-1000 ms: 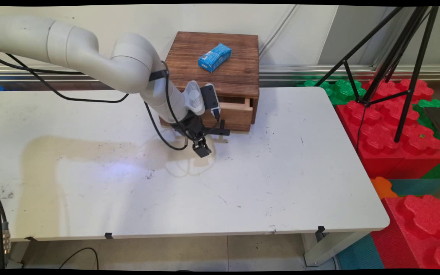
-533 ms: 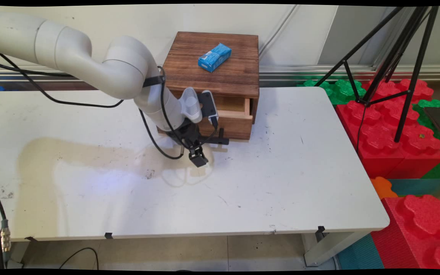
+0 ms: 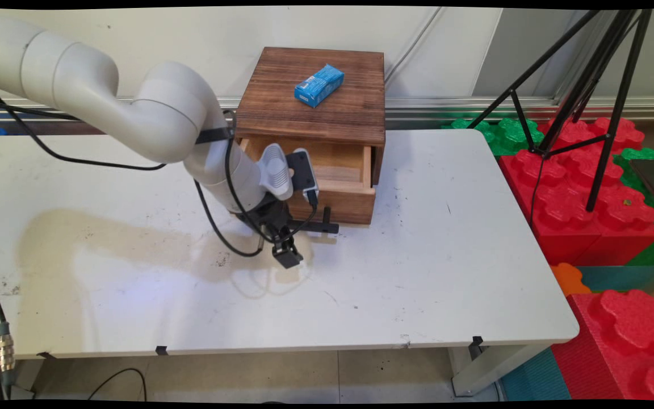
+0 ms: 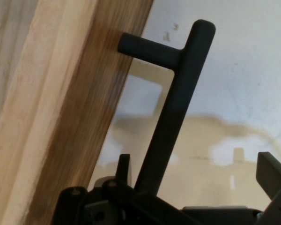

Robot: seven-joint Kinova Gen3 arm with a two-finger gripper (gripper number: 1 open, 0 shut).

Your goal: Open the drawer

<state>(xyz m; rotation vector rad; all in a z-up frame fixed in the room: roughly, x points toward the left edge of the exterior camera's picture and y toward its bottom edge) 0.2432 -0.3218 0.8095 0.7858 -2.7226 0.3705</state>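
Atop wooden cabinet [image 3: 327,105]: blue carton [image 3: 319,84]; drawer [image 3: 335,190] open.

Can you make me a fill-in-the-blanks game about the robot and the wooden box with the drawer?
1. The blue carton lies on ____ of the wooden box.
2. The box's drawer is pulled ____.
3. The gripper is at the drawer's black ____.
4. The wooden box stands on a ____ table.

Missing words: top; open; handle; white
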